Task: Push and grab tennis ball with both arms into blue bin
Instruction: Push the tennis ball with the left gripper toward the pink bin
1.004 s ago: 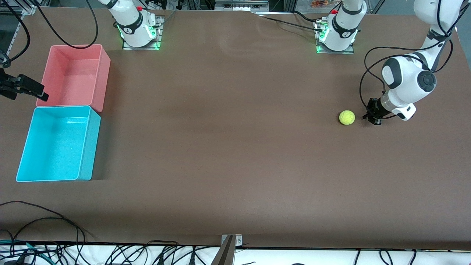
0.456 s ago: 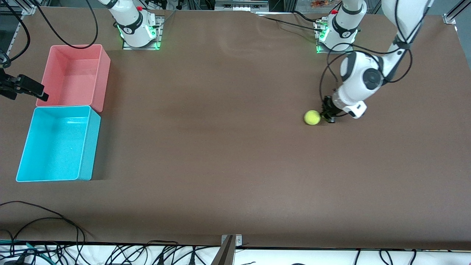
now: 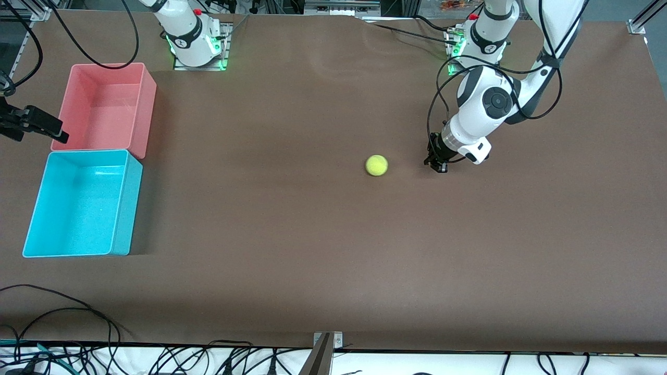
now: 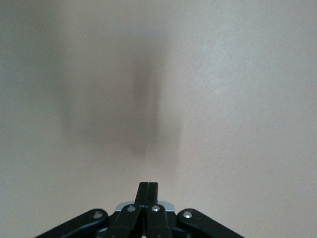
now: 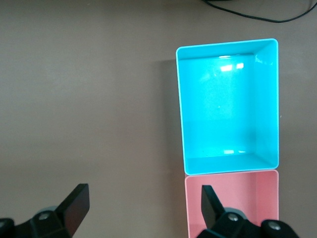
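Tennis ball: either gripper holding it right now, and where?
No. The tennis ball lies free on the table, apart from the shut left gripper. The right gripper is open, empty.

A wide brown table surface [image 3: 292, 234] fills nearly the whole front view, matte and evenly lit, with soft shadows cast beside what stands on it. A pink bin [image 3: 107, 107] is set toward the right arm's end of the table. Loose black cables [image 3: 57, 307] are draped over the table edge nearest the front camera, above a white strip. A metal bracket [image 3: 328, 341] is fixed at the middle of that edge. Aluminium framing [image 3: 643, 13] is seen at a corner
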Controlling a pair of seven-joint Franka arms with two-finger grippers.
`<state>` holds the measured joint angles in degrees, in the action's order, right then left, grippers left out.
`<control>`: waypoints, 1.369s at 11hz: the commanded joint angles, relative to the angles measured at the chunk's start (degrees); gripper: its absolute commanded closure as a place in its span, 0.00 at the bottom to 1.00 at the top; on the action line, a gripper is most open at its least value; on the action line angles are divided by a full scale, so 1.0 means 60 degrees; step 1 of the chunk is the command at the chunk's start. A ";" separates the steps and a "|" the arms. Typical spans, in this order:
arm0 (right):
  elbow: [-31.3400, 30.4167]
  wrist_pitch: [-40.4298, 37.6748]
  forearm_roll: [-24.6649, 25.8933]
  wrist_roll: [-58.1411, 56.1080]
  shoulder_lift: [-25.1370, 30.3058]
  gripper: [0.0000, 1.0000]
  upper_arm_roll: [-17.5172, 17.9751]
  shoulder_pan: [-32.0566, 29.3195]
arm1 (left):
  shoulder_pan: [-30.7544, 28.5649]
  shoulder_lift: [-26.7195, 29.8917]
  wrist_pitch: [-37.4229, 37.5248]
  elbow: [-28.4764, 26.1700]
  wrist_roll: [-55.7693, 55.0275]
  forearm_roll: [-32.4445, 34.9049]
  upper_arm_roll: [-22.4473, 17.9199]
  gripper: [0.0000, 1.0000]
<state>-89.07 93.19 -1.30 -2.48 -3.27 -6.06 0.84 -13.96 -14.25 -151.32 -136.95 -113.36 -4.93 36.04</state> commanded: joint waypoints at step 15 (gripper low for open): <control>0.0255 -0.0179 -0.0019 0.0106 -0.0100 0.00 0.0029 -0.0037 | -0.4572 0.0794 0.4576 0.3485 1.1361 0.1437 -0.0059 0.00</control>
<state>-89.06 93.15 -1.30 -2.48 -3.32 -6.06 0.84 -41.16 -9.87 -129.19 -120.08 -51.17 3.24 34.99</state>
